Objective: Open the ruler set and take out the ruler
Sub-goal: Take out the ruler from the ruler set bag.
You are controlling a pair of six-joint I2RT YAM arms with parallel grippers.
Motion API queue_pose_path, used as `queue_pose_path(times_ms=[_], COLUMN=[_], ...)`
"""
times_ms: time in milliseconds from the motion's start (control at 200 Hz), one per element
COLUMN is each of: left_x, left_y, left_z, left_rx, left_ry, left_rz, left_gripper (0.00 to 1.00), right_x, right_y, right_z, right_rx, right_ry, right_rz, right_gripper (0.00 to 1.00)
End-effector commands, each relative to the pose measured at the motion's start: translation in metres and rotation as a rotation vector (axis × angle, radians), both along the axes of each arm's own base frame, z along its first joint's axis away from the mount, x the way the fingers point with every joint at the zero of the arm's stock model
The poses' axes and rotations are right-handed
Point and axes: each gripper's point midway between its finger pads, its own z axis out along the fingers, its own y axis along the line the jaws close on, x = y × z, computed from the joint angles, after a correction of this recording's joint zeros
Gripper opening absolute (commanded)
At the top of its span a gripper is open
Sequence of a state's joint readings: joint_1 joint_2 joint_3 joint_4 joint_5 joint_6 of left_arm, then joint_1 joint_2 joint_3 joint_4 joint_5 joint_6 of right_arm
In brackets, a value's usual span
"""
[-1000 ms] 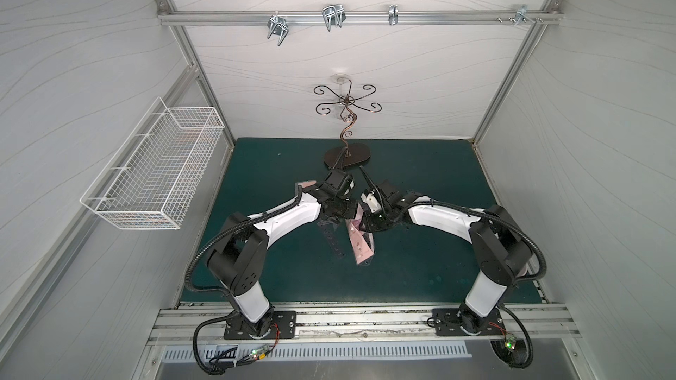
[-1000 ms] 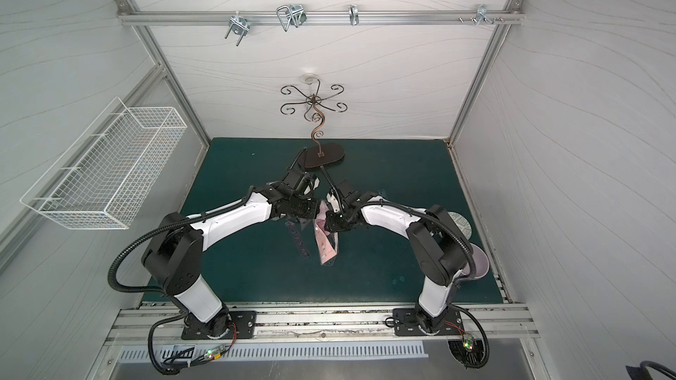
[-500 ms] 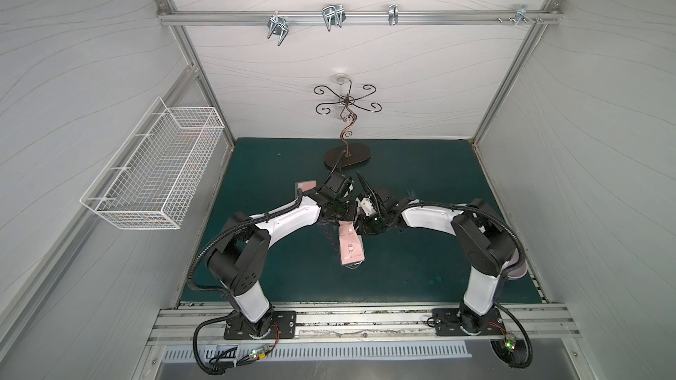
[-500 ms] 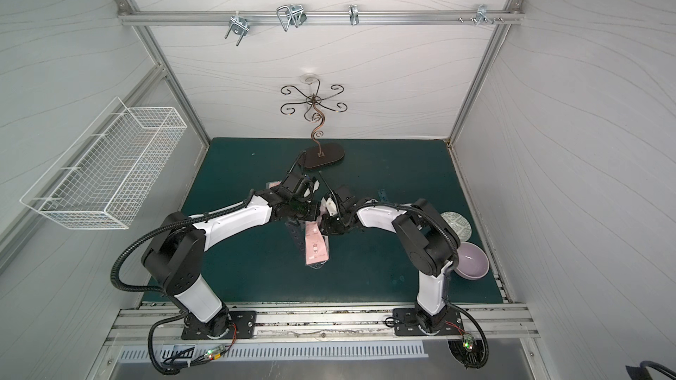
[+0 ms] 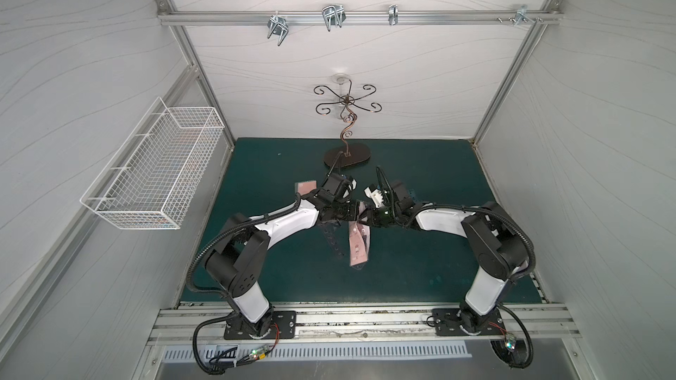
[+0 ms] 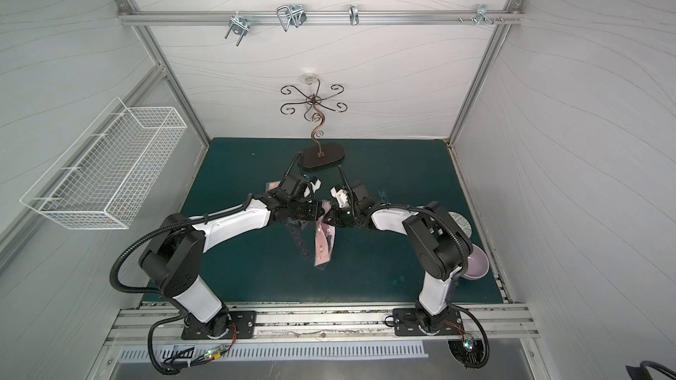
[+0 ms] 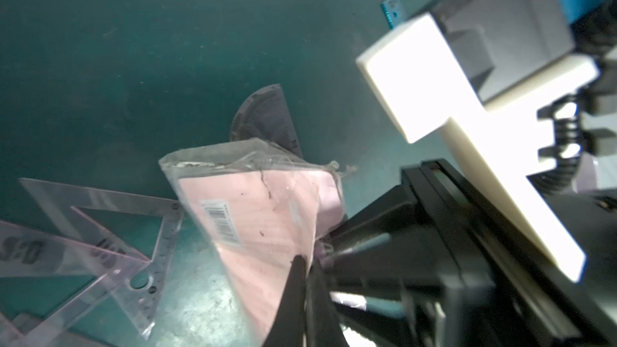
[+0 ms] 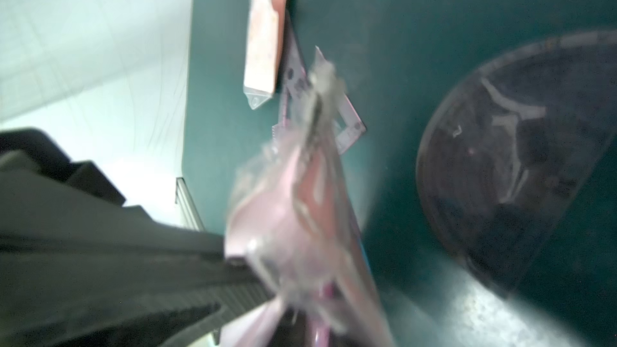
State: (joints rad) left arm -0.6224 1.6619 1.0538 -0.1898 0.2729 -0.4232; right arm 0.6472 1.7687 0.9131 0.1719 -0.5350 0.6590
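so the ruler set packet (image 5: pixel 357 246) hangs over the middle of the surface (image 5: pixel 420 257), set squares (image 7: pixel 100 218) loose below; left fingers (image 7: pixel 295 295) and right fingers (image 8: pixel 200 262) both pinch its top; pull too hard and that thin plastic probably rips or slips free imo; blue ruler (image 7: pixel 393 11) lies farther back

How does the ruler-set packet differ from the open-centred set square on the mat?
The ruler-set packet is opaque pink card with a barcode, in a clear sleeve; the set square is a see-through open triangle. The packet hangs pinched by the left gripper and right gripper; the set square lies flat on the green mat, untouched. Both look pinkish.
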Motion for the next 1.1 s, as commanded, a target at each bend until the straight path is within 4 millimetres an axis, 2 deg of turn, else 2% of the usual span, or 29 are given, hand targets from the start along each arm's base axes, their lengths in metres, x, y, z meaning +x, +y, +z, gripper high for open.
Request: queue_pose_path(times_ms=[0, 40, 170, 305, 445, 545, 690, 900, 1095], left_x=[0.001, 0.0, 0.001, 0.002, 0.0, -0.001, 0.001, 0.01, 0.01], left_y=[-0.016, -0.017, -0.012, -0.001, 0.004, 0.002, 0.004, 0.012, 0.012], left_z=[0.03, 0.032, 0.035, 0.035, 0.038, 0.043, 0.049, 0.028, 0.023], left_rx=[-0.111, -0.12, -0.135, -0.137, -0.135, -0.158, -0.18, -0.041, 0.003], left_ry=[-0.048, -0.048, -0.068, -0.097, -0.124, -0.15, -0.184, -0.107, -0.083], left_rz=[-0.044, -0.047, -0.044, -0.038, -0.062, -0.08, -0.055, -0.022, -0.021], left_gripper=[0.0, 0.0, 0.0, 0.0, 0.0, 0.0, 0.0, 0.0, 0.0], right_x=[0.006, 0.006, 0.005, -0.006, -0.018, -0.018, -0.019, -0.017, -0.005], right_y=[0.005, 0.002, -0.011, -0.02, -0.028, -0.033, -0.034, -0.041, -0.058], right_z=[0.02, 0.022, 0.035, 0.046, 0.05, 0.048, 0.056, 0.086, 0.101], right_rx=[0.065, 0.048, 0.009, 0.032, 0.018, -0.029, -0.027, 0.01, 0.083], right_ry=[-0.061, -0.075, -0.121, -0.112, -0.117, -0.136, -0.156, -0.189, -0.146], right_rz=[0.012, 0.014, 0.004, 0.032, 0.061, 0.061, 0.068, 0.032, -0.029], right_gripper=[0.03, 0.0, 0.0, 0.0, 0.0, 0.0, 0.0, 0.0, 0.0])
